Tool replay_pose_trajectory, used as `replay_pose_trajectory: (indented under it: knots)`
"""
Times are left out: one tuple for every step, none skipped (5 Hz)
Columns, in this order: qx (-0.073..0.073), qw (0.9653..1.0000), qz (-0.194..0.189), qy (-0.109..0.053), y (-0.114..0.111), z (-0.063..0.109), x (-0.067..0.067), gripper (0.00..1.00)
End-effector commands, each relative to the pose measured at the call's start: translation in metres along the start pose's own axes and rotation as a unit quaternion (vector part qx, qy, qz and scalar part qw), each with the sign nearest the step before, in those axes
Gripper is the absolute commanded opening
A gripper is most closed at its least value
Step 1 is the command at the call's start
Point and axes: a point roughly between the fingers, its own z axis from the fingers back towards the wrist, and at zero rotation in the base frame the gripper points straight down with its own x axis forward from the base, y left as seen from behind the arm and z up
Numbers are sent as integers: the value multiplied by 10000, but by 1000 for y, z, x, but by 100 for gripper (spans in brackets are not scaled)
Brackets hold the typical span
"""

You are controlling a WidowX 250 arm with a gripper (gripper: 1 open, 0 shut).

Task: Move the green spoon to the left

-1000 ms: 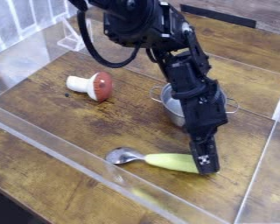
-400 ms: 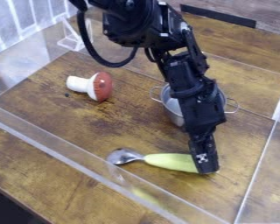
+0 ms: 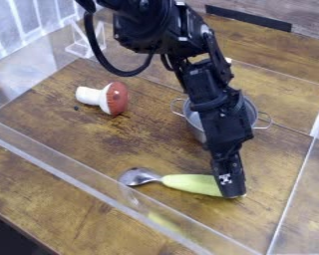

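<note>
The green spoon (image 3: 186,184) lies flat on the wooden table near the front clear wall. Its silver bowl (image 3: 137,178) points left and its yellow-green handle runs to the right. My gripper (image 3: 229,185) comes down steeply from the black arm above and is shut on the right end of the handle. The fingertips cover the handle's tip, which rests at table level.
A small metal pot (image 3: 202,118) stands just behind the arm. A red and white toy mushroom (image 3: 107,97) lies at the back left. A low clear acrylic wall (image 3: 69,164) runs along the front and another (image 3: 298,199) stands on the right.
</note>
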Motion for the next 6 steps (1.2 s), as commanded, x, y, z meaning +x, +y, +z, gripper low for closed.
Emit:
replay_pose_trajectory:
  knots:
    - [191, 9991, 343, -169, 11, 17, -3, 0]
    - [102, 9992, 351, -165, 7, 15, -3, 0]
    - [3, 9992, 368, -169, 3, 13, -3, 0]
    - [-124, 9993, 314, -152, 1, 11, -2, 0]
    - [-236, 9993, 256, -133, 0, 9, -1, 0]
    - [-272, 9988, 361, -169, 0, 10, -1, 0]
